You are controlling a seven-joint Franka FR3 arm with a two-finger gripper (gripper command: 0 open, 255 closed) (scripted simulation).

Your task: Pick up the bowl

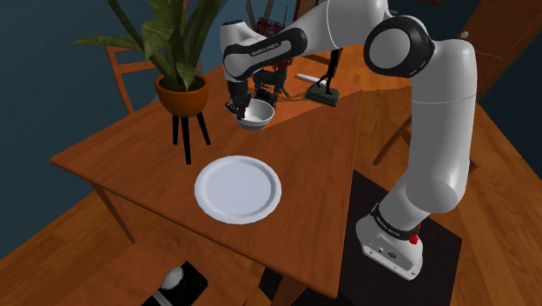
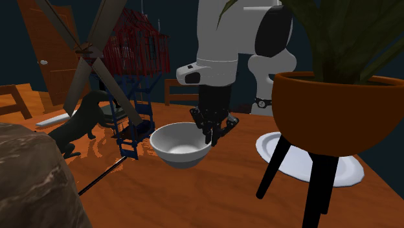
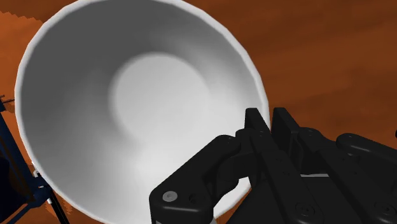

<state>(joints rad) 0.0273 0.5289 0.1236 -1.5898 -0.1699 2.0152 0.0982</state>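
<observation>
At the far end of the table (image 1: 130, 156), just beside the potted plant (image 1: 181, 91), the white bowl (image 1: 258, 116) sits upright on the wood. The fingers (image 3: 257, 137) are drawn narrow on its rim, one inside and one outside, pinching it as far as I can judge. I'd want that pinch firm and the lift slow and straight up, since a bowl held by one edge tends to tip. The arm (image 1: 434, 104) stretches out long across the table, its hand pointing down.

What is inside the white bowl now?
The bowl looks empty, bare white inside. The end effector clasps its rim, one finger inside, covering part of the inner wall.
</observation>
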